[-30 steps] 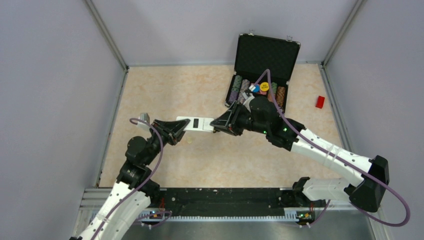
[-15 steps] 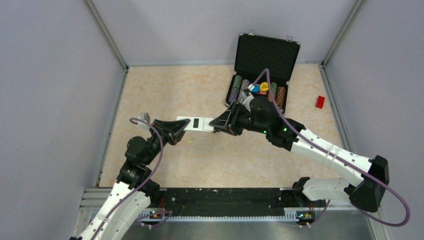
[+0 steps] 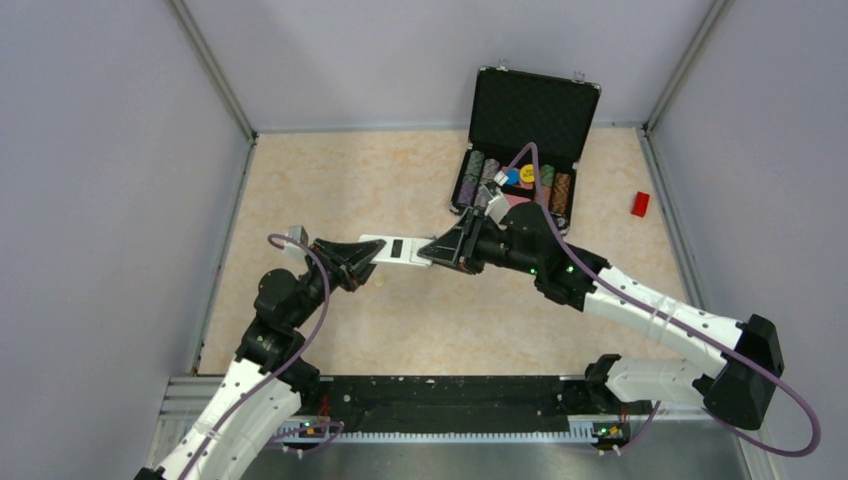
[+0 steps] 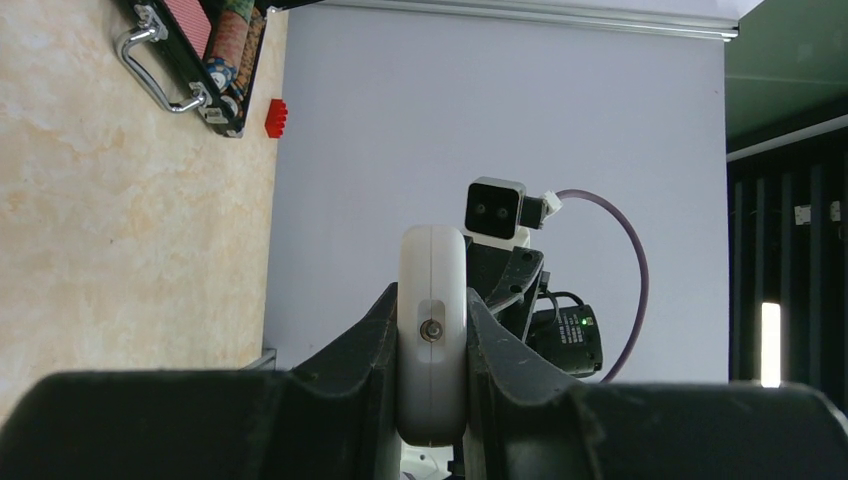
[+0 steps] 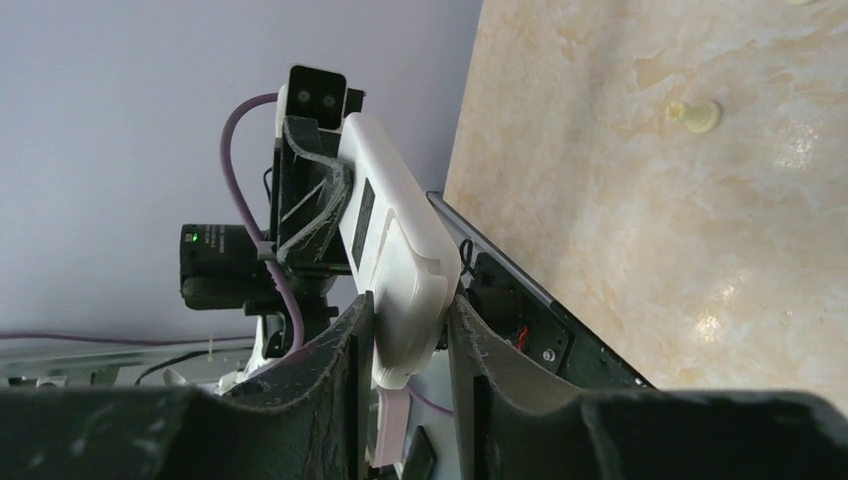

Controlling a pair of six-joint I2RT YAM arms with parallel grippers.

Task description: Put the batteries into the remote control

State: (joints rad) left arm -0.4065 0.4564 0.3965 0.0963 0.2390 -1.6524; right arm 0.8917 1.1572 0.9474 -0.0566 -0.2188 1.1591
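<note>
The remote control (image 3: pixel 398 250) is a slim white bar held level above the table, white back up, with its small dark bay (image 3: pixel 397 247) showing. My left gripper (image 3: pixel 372 256) is shut on its left end, and in the left wrist view (image 4: pixel 432 300) both fingers press the white end of the remote control (image 4: pixel 432 260). My right gripper (image 3: pixel 432 254) is shut on its right end, and in the right wrist view (image 5: pixel 410 305) the jaws clasp the remote control (image 5: pixel 385 225). The batteries are out of view.
An open black case (image 3: pixel 525 105) with poker chips stands at the back right, also in the left wrist view (image 4: pixel 190 70). A small red block (image 3: pixel 640 204) lies by the right wall. A cream peg (image 3: pixel 380 284) lies on the table under the remote.
Both grippers have shifted a little right and toward the near edge, carrying the remote with them. Both grips are unchanged.
</note>
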